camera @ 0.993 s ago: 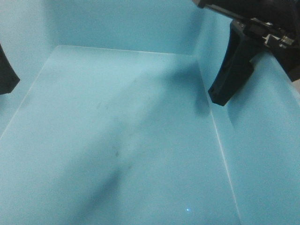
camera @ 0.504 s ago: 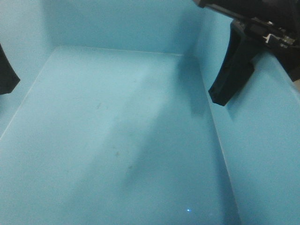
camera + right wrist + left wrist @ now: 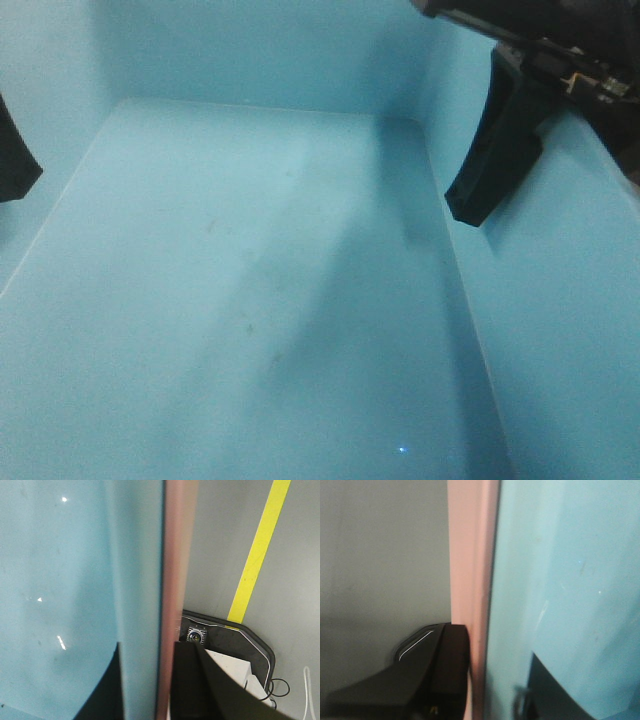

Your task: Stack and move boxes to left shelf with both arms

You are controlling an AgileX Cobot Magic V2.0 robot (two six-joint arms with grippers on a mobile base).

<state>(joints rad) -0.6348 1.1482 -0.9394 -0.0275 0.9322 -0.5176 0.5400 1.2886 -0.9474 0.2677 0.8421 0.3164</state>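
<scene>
**Left wrist view:** The light blue bin (image 3: 570, 570) sits nested inside the pink bin (image 3: 467, 555). Their side walls run up the picture face to face, pink on the outside. The left end effector (image 3: 492, 645) pinches this double wall. Its outer finger (image 3: 445, 650) is pressed to the pink wall, and its inner finger (image 3: 545, 690) lies dark against the blue wall inside. A plain gray surface (image 3: 380, 555) lies beyond the pink wall, out of focus.

**Right wrist view:** The same pairing shows mirrored, with the blue wall on the inside and a thin pink edge beside it. The right end effector (image 3: 150, 647) is clamped across both walls. One finger (image 3: 102, 692) is inside the blue bin and the other finger (image 3: 192, 680) is against the pink side. Beyond the bins lies a gray floor (image 3: 300, 580) crossed by a yellow line (image 3: 255, 555). A black-edged housing (image 3: 235, 667) with a white panel sits low in the picture.

**Front-facing view:** The blue bin's interior fills the picture, showing its bottom, back wall and both side walls. The bottom carries faint scuffs and soft shadows. The right arm's inner finger (image 3: 495, 150) hangs down along the right wall. The left arm's inner finger (image 3: 12, 160) shows at the left edge, against the left wall. The pink bin is hidden in this view.
</scene>
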